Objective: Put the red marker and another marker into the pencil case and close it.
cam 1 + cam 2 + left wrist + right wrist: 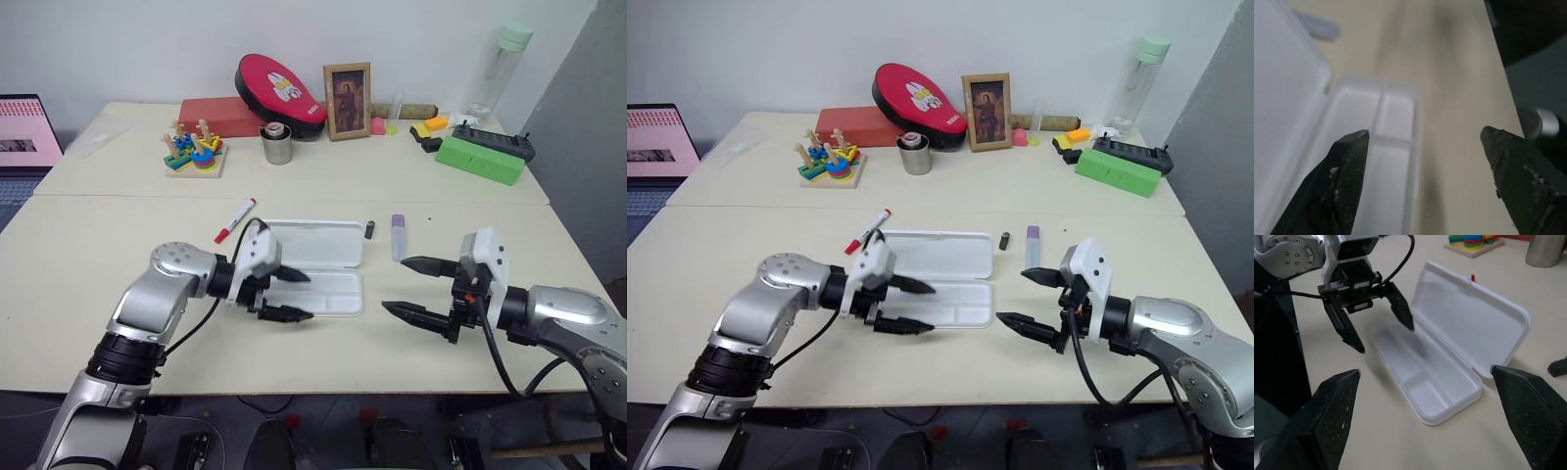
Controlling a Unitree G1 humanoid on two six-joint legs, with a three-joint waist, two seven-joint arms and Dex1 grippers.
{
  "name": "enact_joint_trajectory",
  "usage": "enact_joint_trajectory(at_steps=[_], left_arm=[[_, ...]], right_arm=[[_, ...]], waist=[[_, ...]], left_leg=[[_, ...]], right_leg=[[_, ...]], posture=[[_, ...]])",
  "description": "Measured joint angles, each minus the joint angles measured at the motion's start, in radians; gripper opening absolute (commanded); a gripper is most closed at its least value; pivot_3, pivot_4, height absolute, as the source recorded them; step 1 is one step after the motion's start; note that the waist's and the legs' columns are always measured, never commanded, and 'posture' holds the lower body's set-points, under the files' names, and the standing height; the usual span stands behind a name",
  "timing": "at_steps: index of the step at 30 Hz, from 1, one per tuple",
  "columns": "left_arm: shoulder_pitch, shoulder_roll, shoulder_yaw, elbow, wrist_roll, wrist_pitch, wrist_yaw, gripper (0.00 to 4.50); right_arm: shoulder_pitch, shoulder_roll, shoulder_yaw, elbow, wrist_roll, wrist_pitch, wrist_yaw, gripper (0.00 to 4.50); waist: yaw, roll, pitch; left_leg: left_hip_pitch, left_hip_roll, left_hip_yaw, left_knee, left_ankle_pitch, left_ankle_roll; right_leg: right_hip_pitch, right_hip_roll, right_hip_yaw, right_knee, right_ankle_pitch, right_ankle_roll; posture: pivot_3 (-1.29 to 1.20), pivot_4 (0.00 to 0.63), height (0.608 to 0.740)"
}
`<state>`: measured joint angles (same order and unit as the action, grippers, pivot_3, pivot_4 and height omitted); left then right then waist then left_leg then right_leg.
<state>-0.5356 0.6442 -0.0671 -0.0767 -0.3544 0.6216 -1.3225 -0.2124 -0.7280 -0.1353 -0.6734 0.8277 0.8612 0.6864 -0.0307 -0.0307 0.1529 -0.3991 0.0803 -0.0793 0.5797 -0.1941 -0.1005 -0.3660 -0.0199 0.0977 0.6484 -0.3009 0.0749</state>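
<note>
- 2 grippers are in front of me, both with fingers spread wide and nothing between them.
- I see the left gripper (291, 295) at centre-left of the left eye view, hanging over the left end of the pencil case (328, 294); in the left wrist view its 2 black fingers (1342, 176) frame the empty tray.
- I see the right gripper (419, 289) at centre-right, pointing toward the case from its right side and well apart from it.
- The pencil case lies open at the middle of the near table (88, 294), lid (313, 243) laid back toward the upper side of the frame, tray toward the lower side. In the right wrist view the tray (1425, 377) looks empty, and the left gripper (1382, 328) hovers over its far end.
- The red marker (235, 219) lies on the table up and left of the lid, just beside its left corner, slanted, red cap toward the lower left.
- Another marker (398, 237), purple cap pointing to the top of the frame, lies on the table right of the lid, near it but not touching.
- 1 small black stub (370, 230) sits between the lid's right end and that marker.
</note>
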Motion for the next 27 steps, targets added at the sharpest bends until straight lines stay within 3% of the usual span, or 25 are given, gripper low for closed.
enact_joint_trajectory(at_steps=[6, 10, 17, 27], left_arm=[[-0.114, -0.033, 0.158, 0.036, -0.075, 0.091, 0.222, 4.48], [-0.201, -0.022, 0.232, 0.172, -0.051, 0.066, 0.381, 4.48], [-0.195, 0.037, 0.216, 0.378, 0.058, -0.018, 0.465, 4.48], [-0.271, 0.007, 0.112, 0.726, 0.199, -0.170, 0.516, 4.48]], right_arm=[[-0.155, 0.031, -0.007, 0.034, 0.021, -0.001, -0.058, 4.50], [-0.327, 0.086, 0.028, 0.099, 0.015, 0.000, -0.105, 4.50], [-0.509, 0.171, 0.151, 0.229, -0.054, -0.019, -0.098, 4.50], [-0.526, 0.210, 0.176, 0.287, -0.101, -0.055, -0.057, 4.50]], waist=[[-0.002, 0.000, 0.000], [-0.005, 0.001, 0.001], [0.003, 0.002, 0.001], [0.004, 0.001, 0.001]], left_leg=[[0.001, 0.000, 0.000, 0.004, 0.000, 0.000], [0.001, 0.000, 0.000, 0.005, 0.000, 0.000], [-0.002, 0.000, 0.000, 0.003, 0.000, 0.000], [-0.002, 0.000, 0.000, 0.003, 0.000, 0.000]], right_leg=[[0.002, 0.000, 0.000, -0.001, 0.001, 0.001], [0.003, 0.000, 0.000, -0.001, 0.001, 0.002], [-0.001, 0.000, -0.001, 0.000, 0.001, 0.001], [-0.002, 0.000, -0.001, 0.001, 0.001, 0.001]], posture=[[0.00, 0.150, 0.740], [0.00, 0.150, 0.740], [0.00, 0.150, 0.740], [0.00, 0.150, 0.740]])
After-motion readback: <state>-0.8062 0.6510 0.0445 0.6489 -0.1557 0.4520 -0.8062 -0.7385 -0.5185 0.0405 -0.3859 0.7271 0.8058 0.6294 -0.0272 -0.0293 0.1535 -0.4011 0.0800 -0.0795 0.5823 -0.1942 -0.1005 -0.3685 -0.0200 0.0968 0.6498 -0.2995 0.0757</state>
